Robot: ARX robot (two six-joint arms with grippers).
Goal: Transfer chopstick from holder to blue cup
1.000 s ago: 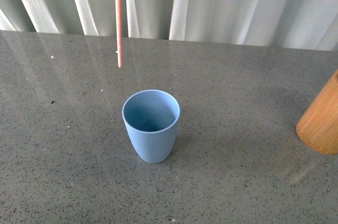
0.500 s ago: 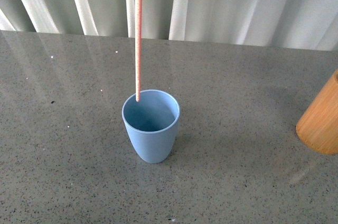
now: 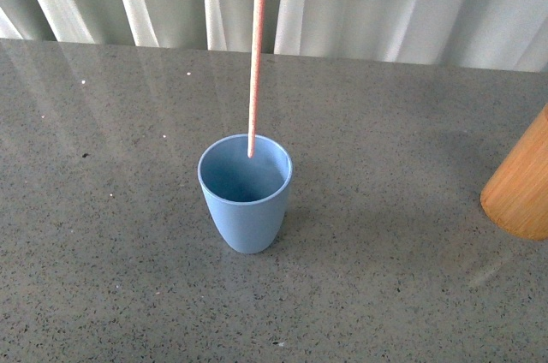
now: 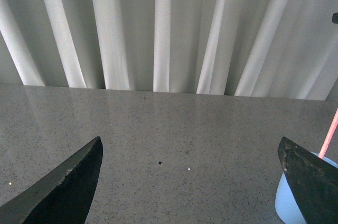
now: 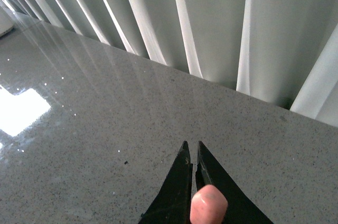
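Item: thin pinkish-red speckled chopstick (image 3: 254,55), hanging near upright at frame centre, tip just inside the far rim of the light blue plastic cup (image 3: 246,200). My right gripper (image 5: 193,174) is clamped on its top end. Lower straight, release once deep. Left gripper (image 4: 190,182) spread wide, empty. Orange-brown bamboo holder (image 3: 521,187) at right edge, on grey tabletop (image 3: 111,209).

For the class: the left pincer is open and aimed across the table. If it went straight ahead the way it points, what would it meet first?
Probably nothing close: between the left pincer's fingers lies only bare table, then the curtain behind. The blue cup sits off to one side, by one finger. Depth is uncertain.
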